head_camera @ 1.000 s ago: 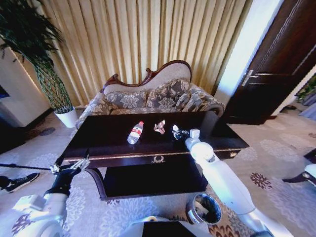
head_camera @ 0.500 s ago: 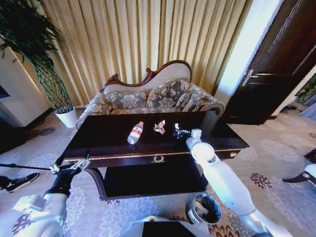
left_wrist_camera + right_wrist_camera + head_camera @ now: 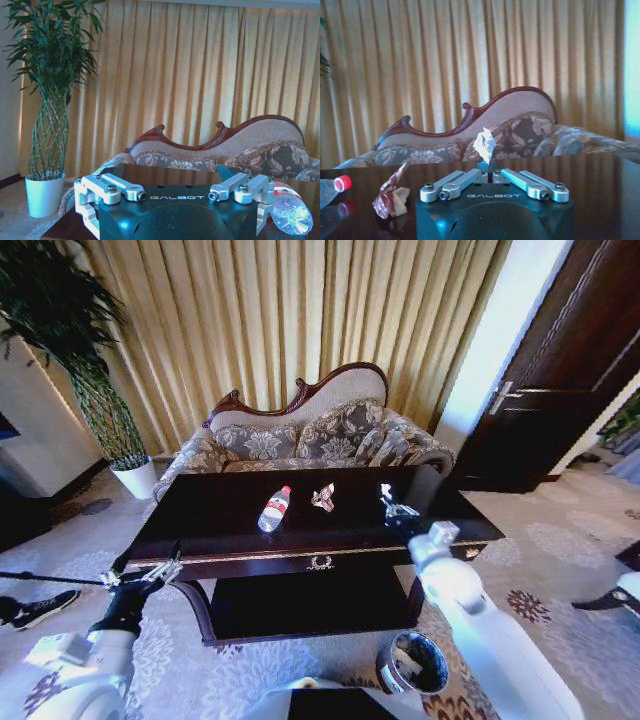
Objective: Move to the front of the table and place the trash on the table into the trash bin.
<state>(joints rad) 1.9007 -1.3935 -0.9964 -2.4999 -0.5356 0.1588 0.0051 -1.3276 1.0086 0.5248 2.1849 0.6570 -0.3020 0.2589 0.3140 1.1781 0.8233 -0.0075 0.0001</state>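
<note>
While the left gripper (image 3: 145, 575) hangs low off the front left corner of the table (image 3: 230, 540), its fingers spread apart with nothing between them, the right gripper (image 3: 397, 506) reaches over the right part of the tabletop. From the right wrist view, that gripper (image 3: 490, 176) has its two silver fingers drawn together, pinching the bottom of a small white paper ball (image 3: 484, 145), which stands up just above the fingertips. In the head view the paper (image 3: 386, 492) shows as a pale speck at the gripper's tip, above the dark wood.

On the table, a clear plastic bottle (image 3: 274, 508) with a red cap and a red-and-white label lies on its side near the middle, cap pointing toward the sofa (image 3: 300, 440). Just beside it, toward the right gripper, sits a crumpled pinkish-brown wrapper (image 3: 323, 497); it is apart from both the bottle and the gripper. The right wrist view shows this wrapper (image 3: 392, 192) resting on the glossy top, with the bottle's red cap (image 3: 342, 183) to the left of it.

The trash bin (image 3: 413, 662) stands on the patterned carpet in front of the table, below the right arm, with pale scraps already inside. A potted plant (image 3: 100, 390) stands at the far left by the curtain
</note>
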